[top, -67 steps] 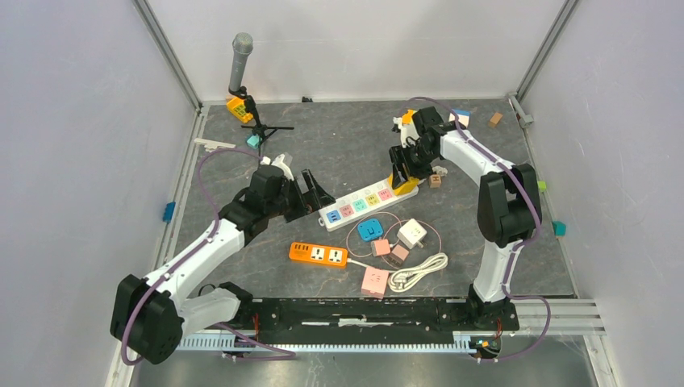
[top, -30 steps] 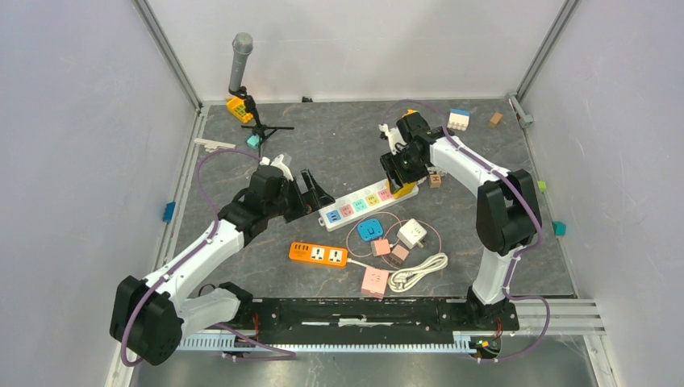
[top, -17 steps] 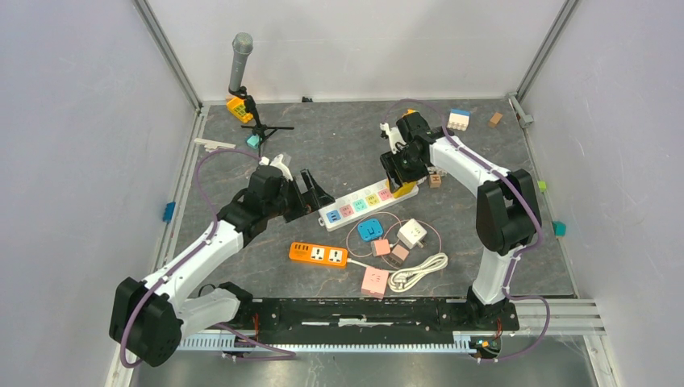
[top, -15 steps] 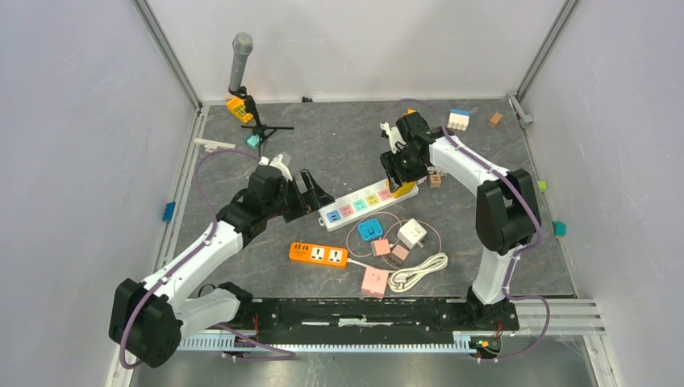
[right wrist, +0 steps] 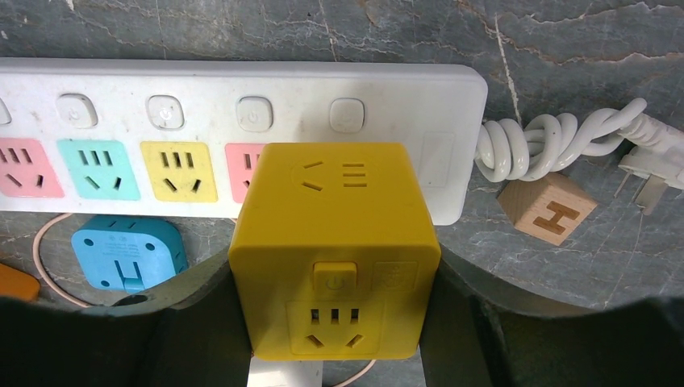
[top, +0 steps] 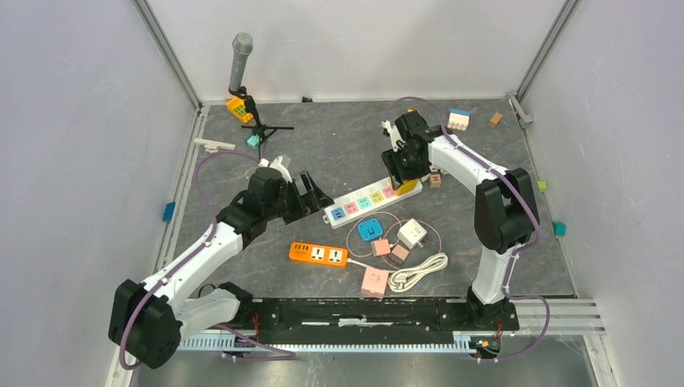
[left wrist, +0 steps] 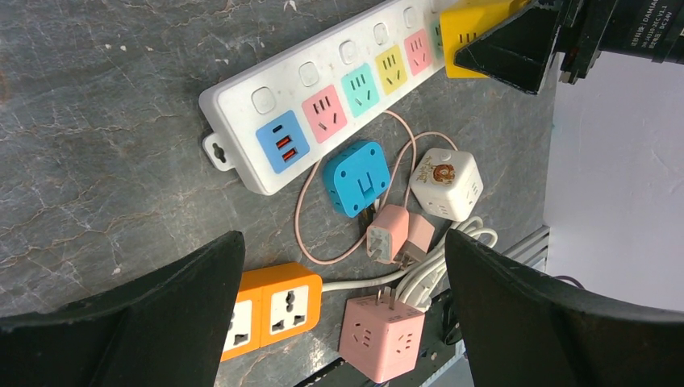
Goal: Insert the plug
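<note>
A white power strip (top: 355, 203) with coloured sockets lies slantwise mid-table; it also shows in the left wrist view (left wrist: 323, 105) and the right wrist view (right wrist: 202, 89). My right gripper (top: 406, 171) (right wrist: 335, 318) is shut on a yellow cube plug (top: 409, 187) (right wrist: 335, 242) and holds it over the sockets at the strip's right end, covering part of the pink one. Its pins are hidden. The cube also shows in the left wrist view (left wrist: 468, 20). My left gripper (top: 316, 196) (left wrist: 343, 238) is open and empty, just off the strip's left end.
In front of the strip lie a blue cube plug (top: 370, 230), a white cube (top: 412, 234), small pink plugs (top: 389, 250), an orange strip (top: 318, 255), a pink cube (top: 374, 280) and a coiled white cable (top: 418, 272). A wooden block (top: 435, 180) sits by the right gripper. A microphone stand (top: 240, 56) stands back left.
My right gripper with the yellow cube turned a little but stayed over the strip's right end. The strip shifted slightly. The left arm barely moved.
</note>
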Controlling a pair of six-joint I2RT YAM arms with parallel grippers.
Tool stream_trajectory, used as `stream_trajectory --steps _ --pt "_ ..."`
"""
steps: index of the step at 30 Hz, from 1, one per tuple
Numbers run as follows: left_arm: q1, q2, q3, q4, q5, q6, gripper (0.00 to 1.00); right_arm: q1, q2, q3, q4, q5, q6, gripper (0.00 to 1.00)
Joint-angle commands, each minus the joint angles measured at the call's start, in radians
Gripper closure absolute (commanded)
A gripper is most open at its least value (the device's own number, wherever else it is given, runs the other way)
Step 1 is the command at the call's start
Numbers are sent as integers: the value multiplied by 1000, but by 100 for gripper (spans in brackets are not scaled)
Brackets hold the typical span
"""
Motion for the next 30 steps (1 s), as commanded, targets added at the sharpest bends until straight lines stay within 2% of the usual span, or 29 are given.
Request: stream_trajectory --steps 1,10,15,18,23,30 --pt "7 -15 0 17 -14 -7 0 -11 -8 26 -12 48 6 100" --pt "7 -9 8 21 -10 -8 0 -14 -3 -77 63 100 14 100" --pt "8 -8 10 20 -10 -8 0 -14 -18 -48 47 65 3 100" --pt "8 -8 10 21 -8 -9 0 -35 -40 9 26 -57 8 100" --pt "8 -6 9 21 -7 -10 0 -80 -61 112 -21 -156 27 100" --pt "8 -1 10 23 -2 -10 0 -106 -44 89 -27 -228 34 100"
